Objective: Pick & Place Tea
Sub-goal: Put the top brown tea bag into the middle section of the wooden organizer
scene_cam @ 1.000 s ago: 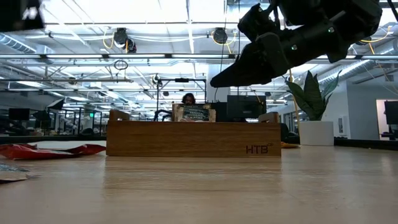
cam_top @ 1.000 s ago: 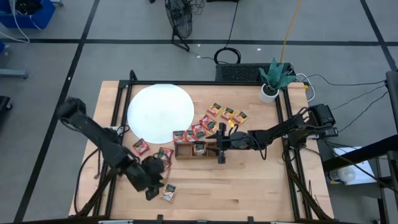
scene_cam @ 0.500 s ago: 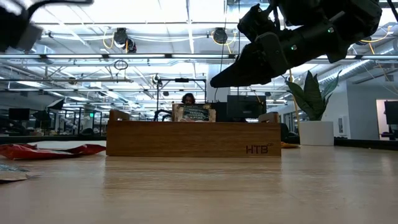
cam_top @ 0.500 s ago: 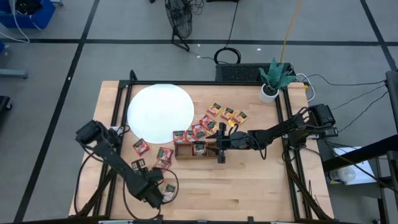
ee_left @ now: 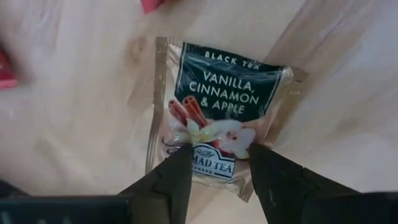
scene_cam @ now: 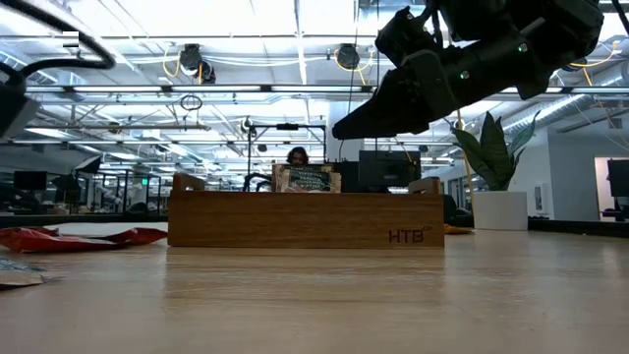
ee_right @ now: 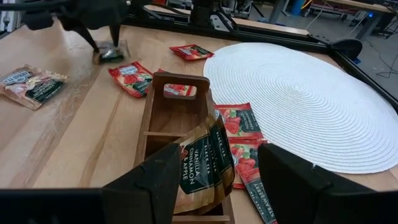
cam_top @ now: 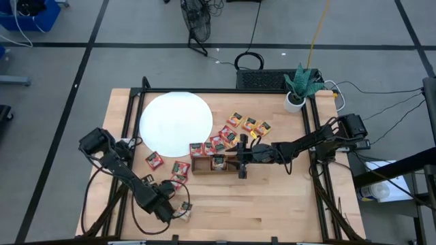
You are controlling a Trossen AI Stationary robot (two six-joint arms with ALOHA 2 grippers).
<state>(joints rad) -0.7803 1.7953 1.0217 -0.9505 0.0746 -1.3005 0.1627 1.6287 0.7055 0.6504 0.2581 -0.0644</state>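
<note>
Sachets of tea lie scattered over the wooden table (cam_top: 272,197), and nearest the front edge, at about seven o'clock from its centre, the left gripper (cam_top: 173,211) stands over one pale vanilla-cinnamon sachet (ee_left: 219,115), its fingers (ee_left: 166,183) parted narrowly, a tip resting at each side of the packet's near edge. Red sachets (cam_top: 154,160) lie just beyond, toward eleven o'clock. At mid-table sits the wooden tray (ee_right: 172,121), with the right gripper (cam_top: 241,158) over its three o'clock end, open over another vanilla sachet (ee_right: 206,158) standing in a compartment. More red sachets (ee_right: 236,120) border the tray. Beyond, at eleven o'clock, lies the white disc (cam_top: 175,122); a potted plant (cam_top: 300,86) stands at one o'clock.
</note>
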